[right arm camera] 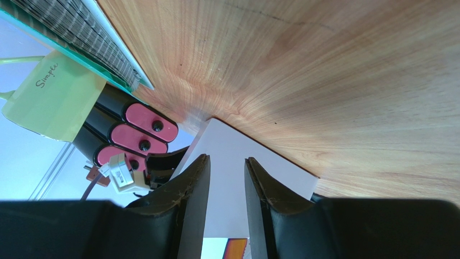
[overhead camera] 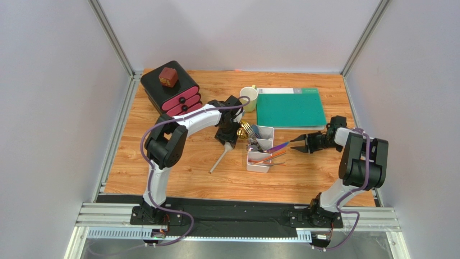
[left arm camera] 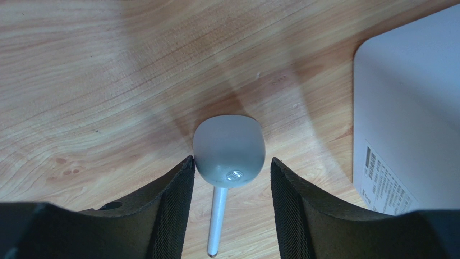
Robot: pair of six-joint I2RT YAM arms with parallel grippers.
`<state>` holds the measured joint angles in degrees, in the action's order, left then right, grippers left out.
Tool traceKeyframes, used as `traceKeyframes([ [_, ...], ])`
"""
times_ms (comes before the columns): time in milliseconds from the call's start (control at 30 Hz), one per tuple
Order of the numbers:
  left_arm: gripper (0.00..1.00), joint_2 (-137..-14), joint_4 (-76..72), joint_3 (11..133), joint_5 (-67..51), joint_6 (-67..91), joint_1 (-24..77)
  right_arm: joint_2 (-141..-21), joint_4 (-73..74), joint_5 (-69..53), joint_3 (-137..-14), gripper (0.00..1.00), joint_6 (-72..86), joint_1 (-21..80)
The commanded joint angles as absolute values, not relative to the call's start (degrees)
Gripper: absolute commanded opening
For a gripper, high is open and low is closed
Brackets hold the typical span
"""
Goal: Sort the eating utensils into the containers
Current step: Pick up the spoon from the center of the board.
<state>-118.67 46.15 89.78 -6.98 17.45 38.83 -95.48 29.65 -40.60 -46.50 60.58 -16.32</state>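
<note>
Your left tool (left arm camera: 231,162), jaws apart, straddles the white spoon (left arm camera: 229,143) on the desk (left arm camera: 108,81) beside the divided tray (left arm camera: 405,97), seemingly lined up to grab it, while your right tool (right arm camera: 227,158) hangs apart, empty.

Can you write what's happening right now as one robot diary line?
left claw: open over white spoon lying on table | right claw: open, facing tray
</note>
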Motion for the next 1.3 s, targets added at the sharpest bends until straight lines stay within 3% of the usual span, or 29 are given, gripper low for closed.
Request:
traceKeyframes([
  [0, 0.59, -120.67, 49.22, 92.2, -6.42, 16.7, 38.67, -95.27, 29.18, -41.84, -47.11, 0.35, 60.38, -16.79],
  [400, 0.54, -123.13, 49.04, 92.2, -4.75, 15.56, 38.76, -95.01, 29.53, -41.31, -46.93, 0.35, 60.47, -16.7],
  [533, 0.29, -122.35, 48.43, 92.29, -3.61, 15.56, 38.76, -94.83, 29.71, -41.22, -47.02, 0.35, 60.47, -16.79],
  [633, 0.18, -120.94, 47.81, 92.02, -3.16, 15.38, 38.76, -94.83, 29.71, -41.04, -47.02, 0.35, 60.56, -16.7],
  [800, 0.07, -120.24, 47.72, 92.02, -3.95, 14.59, 38.76, -95.1, 29.62, -40.87, -47.29, 0.35, 60.64, -16.7],
  [833, 0.0, -119.71, 47.64, 91.76, -4.22, 14.5, 38.85, -95.18, 29.62, -40.87, -47.37, 0.35, 60.64, -16.7],
  [1267, 0.0, -110.75, 44.91, 85.52, -8.34, 13.71, 38.58, -95.71, 29.71, -40.61, -48.16, 0.35, 60.64, -16.79],
])
